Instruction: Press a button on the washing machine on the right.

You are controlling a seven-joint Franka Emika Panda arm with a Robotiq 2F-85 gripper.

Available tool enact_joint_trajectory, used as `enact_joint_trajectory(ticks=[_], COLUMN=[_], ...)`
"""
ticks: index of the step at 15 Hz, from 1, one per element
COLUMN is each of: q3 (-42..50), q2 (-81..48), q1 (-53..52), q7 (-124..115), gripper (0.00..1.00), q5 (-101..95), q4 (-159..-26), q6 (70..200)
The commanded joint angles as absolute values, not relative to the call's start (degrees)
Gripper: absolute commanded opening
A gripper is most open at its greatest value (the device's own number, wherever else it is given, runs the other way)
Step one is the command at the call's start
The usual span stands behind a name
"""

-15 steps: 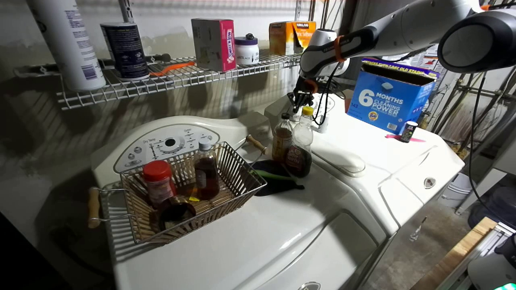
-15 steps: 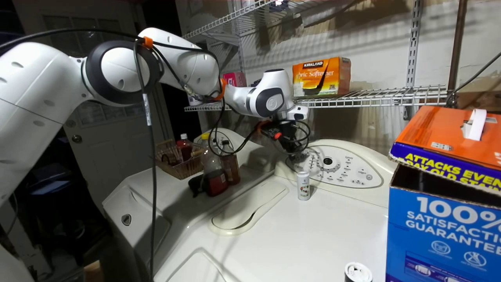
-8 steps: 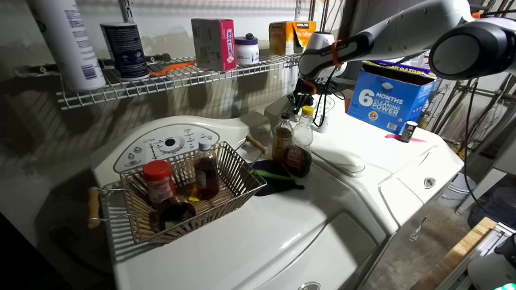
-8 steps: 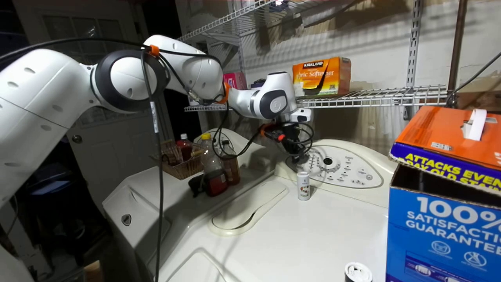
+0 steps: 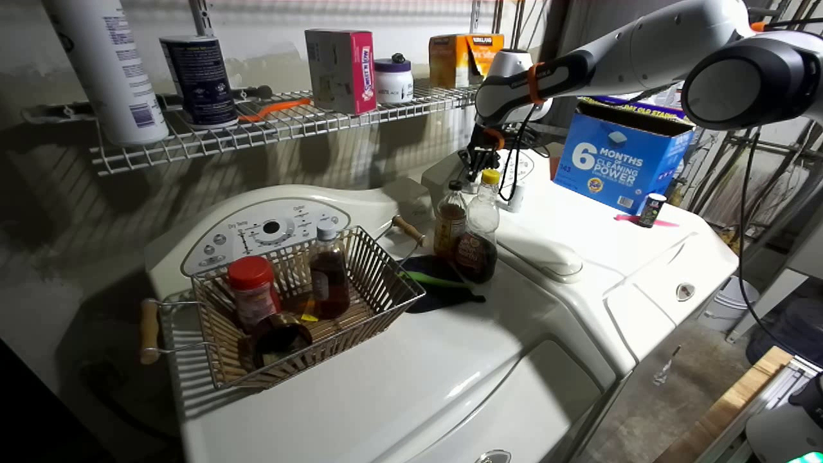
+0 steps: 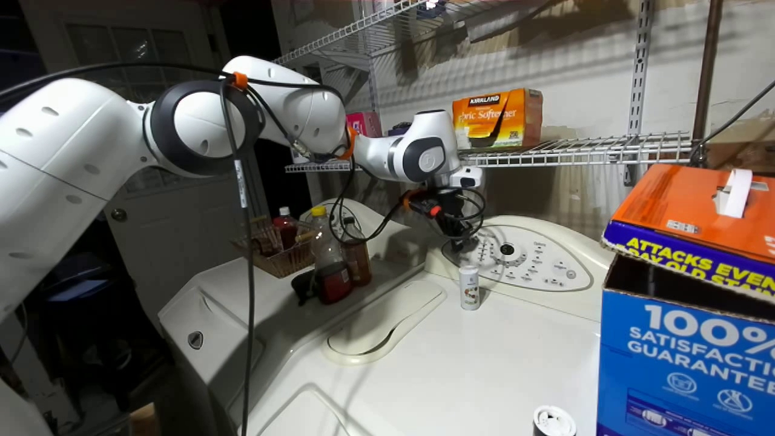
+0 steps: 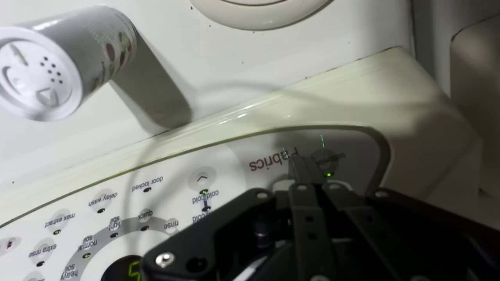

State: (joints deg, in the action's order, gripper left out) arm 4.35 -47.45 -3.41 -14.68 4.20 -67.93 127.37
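Observation:
The washing machine (image 5: 617, 238) is the glossy white one on the right in an exterior view; its top (image 6: 484, 363) fills the front of an exterior view. Its rounded control panel (image 6: 545, 260) has a dark dial display and lit green lights. My gripper (image 6: 458, 245) points down at the panel's near-left end; it also shows in an exterior view (image 5: 474, 173). In the wrist view my gripper (image 7: 308, 168) is shut and empty, fingertips together between the "Fabrics" label (image 7: 271, 160) and a round grey button (image 7: 330, 160), partly covering both. I cannot tell whether they touch the panel.
A white shaker can (image 7: 43, 74) stands before the panel. A blue detergent box (image 6: 684, 357) is beside it. A wire shelf (image 6: 593, 148) runs above. Bottles (image 5: 481, 222) and a wire basket (image 5: 321, 352) stand on the second white machine (image 5: 398, 360).
Over the first half second the arm's links shift and my gripper dips slightly toward the panel. Since then it is nearly still. The objects have not moved.

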Motion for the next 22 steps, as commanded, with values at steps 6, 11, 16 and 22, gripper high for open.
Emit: enact_joint_trajectory(ticks=[6, 11, 16, 22], q3=[4.14, 4.39, 4.60, 5.19], q2=[-49.52, -49.95, -50.68, -51.18], q1=[-3.04, -3.23, -3.36, -4.11], q7=[-16.30, -16.83, -17.56, -19.93], gripper=[0.00, 0.00, 0.00, 0.00], q5=[3.39, 3.13, 2.93, 2.45], q4=[-63.12, -62.88, -62.43, -62.65], q6=[124.93, 124.24, 124.30, 128.00])
